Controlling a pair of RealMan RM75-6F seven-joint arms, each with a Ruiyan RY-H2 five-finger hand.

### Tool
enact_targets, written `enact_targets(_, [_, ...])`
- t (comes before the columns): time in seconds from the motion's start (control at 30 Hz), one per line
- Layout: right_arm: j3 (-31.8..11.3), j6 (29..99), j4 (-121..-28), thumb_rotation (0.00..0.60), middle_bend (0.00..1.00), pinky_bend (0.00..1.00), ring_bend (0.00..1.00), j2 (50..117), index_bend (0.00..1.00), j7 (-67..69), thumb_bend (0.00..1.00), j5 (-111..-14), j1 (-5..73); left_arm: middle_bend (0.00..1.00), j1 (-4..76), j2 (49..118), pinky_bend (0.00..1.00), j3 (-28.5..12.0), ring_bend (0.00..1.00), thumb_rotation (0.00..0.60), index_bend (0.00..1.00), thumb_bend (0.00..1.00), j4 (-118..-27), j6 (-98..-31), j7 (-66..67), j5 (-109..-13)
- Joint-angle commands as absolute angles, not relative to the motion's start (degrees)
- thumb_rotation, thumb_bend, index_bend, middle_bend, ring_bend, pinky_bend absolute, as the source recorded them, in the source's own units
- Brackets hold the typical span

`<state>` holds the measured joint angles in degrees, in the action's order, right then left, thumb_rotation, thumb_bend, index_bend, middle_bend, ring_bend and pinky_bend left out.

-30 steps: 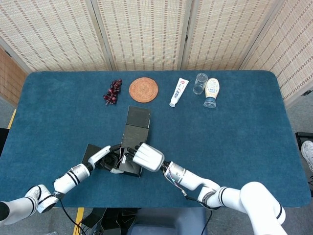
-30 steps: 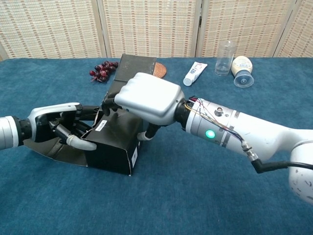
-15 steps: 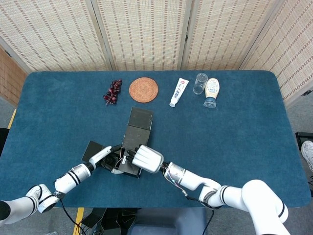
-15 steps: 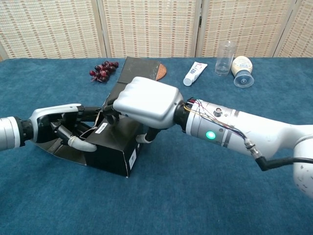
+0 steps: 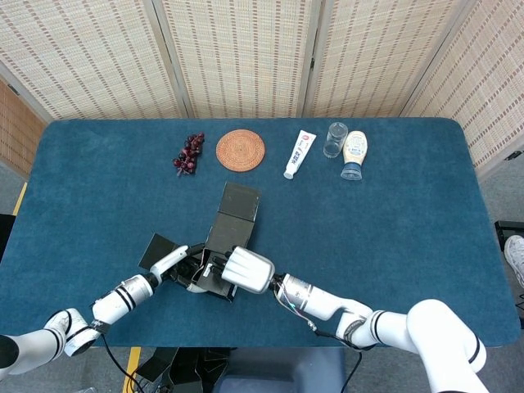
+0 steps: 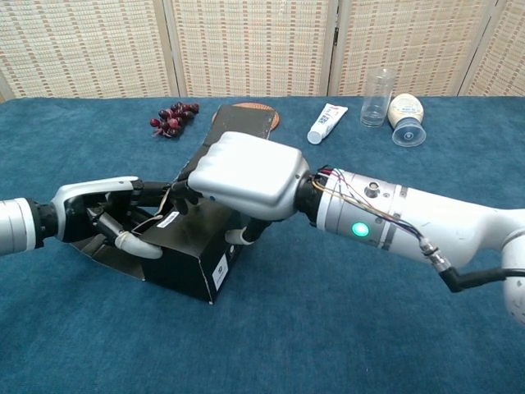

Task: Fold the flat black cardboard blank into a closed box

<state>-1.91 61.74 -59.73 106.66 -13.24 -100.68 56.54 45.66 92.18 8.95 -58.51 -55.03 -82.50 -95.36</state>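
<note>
Near the front edge of the tabletop (image 5: 426,205), left of centre: half-formed black cardboard box (image 6: 190,261), now turned a little clockwise from half a second ago, with its long lid flap (image 5: 238,206) swung toward the coaster and its front corner closer to the chest camera. Gripped from both sides. Right hand (image 6: 244,175) clamped over the top, fingers curled down onto the upper panel and one fingertip on the right side wall, shifted slightly toward the front edge since the earlier frame. Left hand (image 6: 104,218) holding the box's open left end, fingers bent around the edge and partly inside, a side flap (image 5: 157,249) lying flat on the cloth beneath it. White labels on the box's right side wall and top. Lid flap rising at a tilt behind the right hand, unfolded.

Along the rear edge, left to right: bunch of dark grapes (image 5: 188,153), woven round coaster (image 5: 240,150), white tube (image 5: 300,154), clear glass (image 5: 335,139), squeeze bottle (image 5: 354,153) lying on its side.
</note>
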Motion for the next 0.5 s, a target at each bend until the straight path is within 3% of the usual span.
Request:
enact_targets(0.03, [-2.0,61.7,-59.5,0.600,0.38,0.74,0.67,106.9,0.36,-13.1,0.40,-100.6,56.6,0.21,45.7,92.2,0.93,9.0,0.64,0.600,0.21,0.14,-58.5,-55.1,-82.5,-95.3])
enact_targets(0.5, [-1.8,56.2,-62.2,0.600,0.42,0.74,0.67,105.3,0.41,-15.7,0.39,-99.3,58.1,0.21,45.9,92.1,0.93,9.2,0.64,0.600,0.21,0.14,-58.9,-54.9,-82.5,-95.4])
